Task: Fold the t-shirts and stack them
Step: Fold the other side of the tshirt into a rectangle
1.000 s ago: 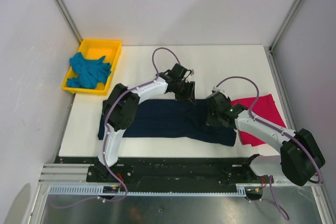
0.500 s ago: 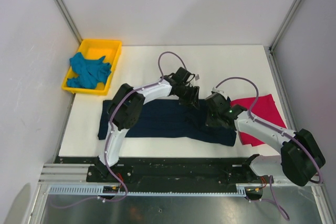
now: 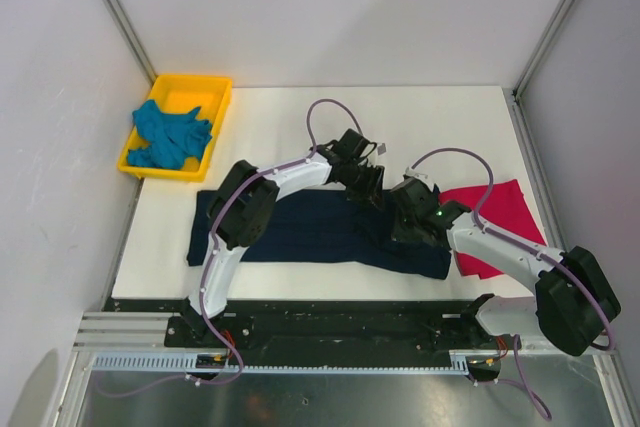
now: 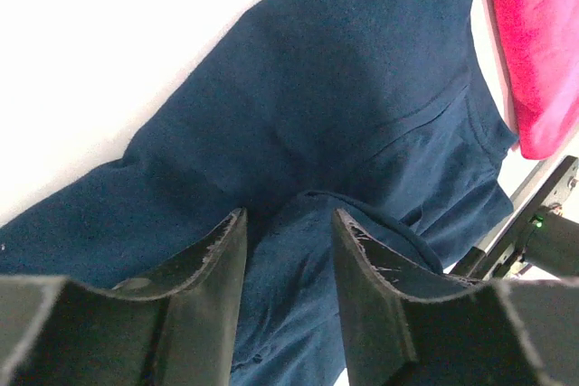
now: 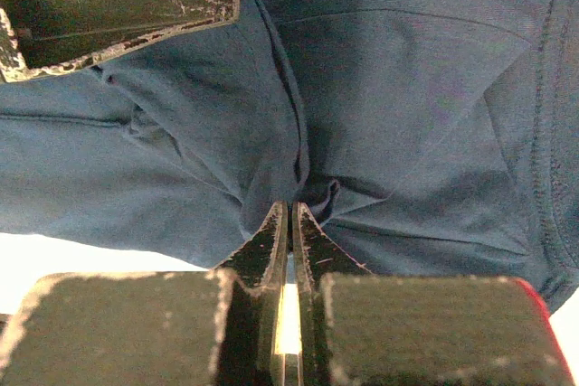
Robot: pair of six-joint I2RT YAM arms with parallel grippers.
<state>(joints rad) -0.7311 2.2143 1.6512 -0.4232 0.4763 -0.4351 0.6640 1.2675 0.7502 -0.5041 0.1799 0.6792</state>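
The navy t-shirt lies spread along the table's front, bunched at its right end. My left gripper is open just over the shirt's far edge; in the left wrist view navy cloth lies between and beneath the jaws. My right gripper is shut, pinching a raised fold of the navy shirt at its tips. The crimson-pink t-shirt lies flat to the right, beside the navy one, and shows in the left wrist view. The teal t-shirt is crumpled in the tray.
The yellow tray stands at the back left corner. The left gripper's finger sits close to the right gripper's tips. White table surface stretches behind the shirts. Frame posts and walls bound the table.
My left gripper has moved right and slightly nearer along the navy shirt's far edge, close to the right gripper. The right gripper has kept its pinch and barely moved.
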